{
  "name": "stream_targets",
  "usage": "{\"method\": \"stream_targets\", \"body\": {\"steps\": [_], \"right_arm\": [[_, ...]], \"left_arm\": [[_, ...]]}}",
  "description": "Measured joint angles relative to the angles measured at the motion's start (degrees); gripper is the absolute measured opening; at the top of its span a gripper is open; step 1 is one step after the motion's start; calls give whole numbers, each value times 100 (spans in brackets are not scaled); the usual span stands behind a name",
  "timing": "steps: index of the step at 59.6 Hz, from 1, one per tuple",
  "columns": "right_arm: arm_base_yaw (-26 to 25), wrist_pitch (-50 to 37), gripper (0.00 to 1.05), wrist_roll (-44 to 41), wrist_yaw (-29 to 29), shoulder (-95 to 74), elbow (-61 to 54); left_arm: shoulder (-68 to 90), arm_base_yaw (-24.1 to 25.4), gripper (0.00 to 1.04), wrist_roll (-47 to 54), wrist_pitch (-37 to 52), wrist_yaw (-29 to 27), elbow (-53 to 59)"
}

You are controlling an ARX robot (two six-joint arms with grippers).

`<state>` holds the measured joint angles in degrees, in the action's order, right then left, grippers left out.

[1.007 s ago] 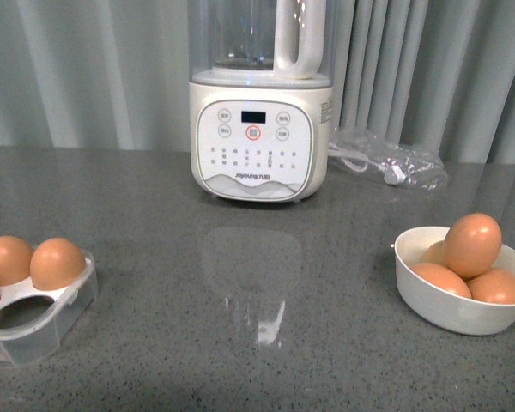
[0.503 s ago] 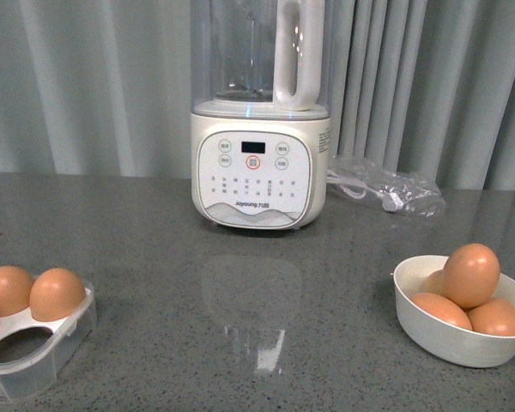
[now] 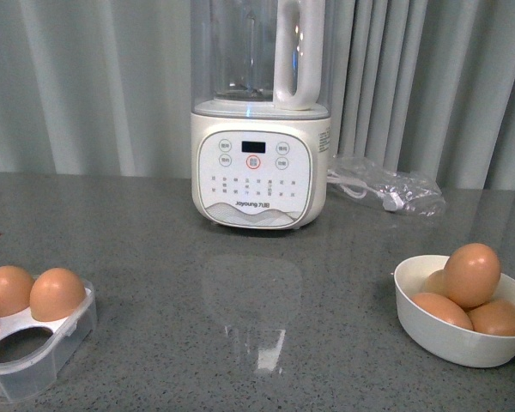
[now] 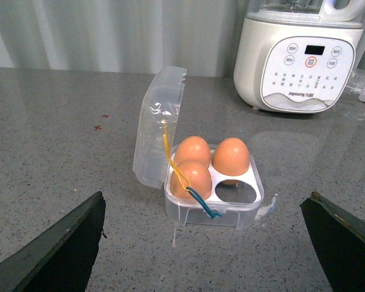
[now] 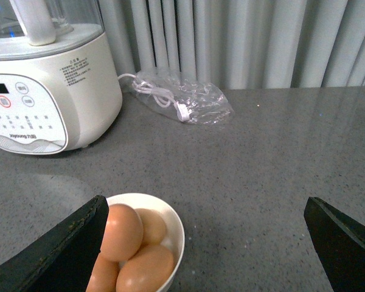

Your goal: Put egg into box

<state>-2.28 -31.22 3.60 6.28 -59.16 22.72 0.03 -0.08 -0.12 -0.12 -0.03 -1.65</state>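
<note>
The clear box (image 3: 43, 343) lies at the table's near left with its lid (image 4: 159, 125) hinged open. In the left wrist view the box (image 4: 246, 210) holds three orange-brown eggs, and one hole (image 4: 235, 191) of its white tray is bare. More eggs are heaped in a white bowl (image 3: 438, 335) at the near right, one egg (image 3: 473, 275) on top. My left gripper (image 4: 205, 204) is open, short of the box and apart from it. My right gripper (image 5: 204, 201) is open beside the bowl (image 5: 176, 234), with one finger (image 5: 67, 249) close to the heaped eggs (image 5: 120, 231). Only a bit of my right arm shows in the front view.
A white blender (image 3: 259, 163) with a clear jug stands at the back centre before grey curtains. A plastic bag holding a white cable (image 3: 395, 184) lies to its right. A yellow and a blue band (image 4: 188, 185) hang over the box's front.
The front view has tilted up slightly, so everything sits lower in the picture. Box, bowl and eggs have not moved on the table.
</note>
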Motion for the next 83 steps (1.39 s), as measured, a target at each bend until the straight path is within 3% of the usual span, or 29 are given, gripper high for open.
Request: {"method": "stream_targets", "body": {"steps": [20, 83], "right_arm": [[380, 706, 98, 74, 446, -1357, 1067], [577, 431, 98, -339, 824, -2763, 1381]], "left_arm": [[0, 0, 98, 0, 0, 0, 0], [0, 0, 98, 0, 0, 0, 0]]}}
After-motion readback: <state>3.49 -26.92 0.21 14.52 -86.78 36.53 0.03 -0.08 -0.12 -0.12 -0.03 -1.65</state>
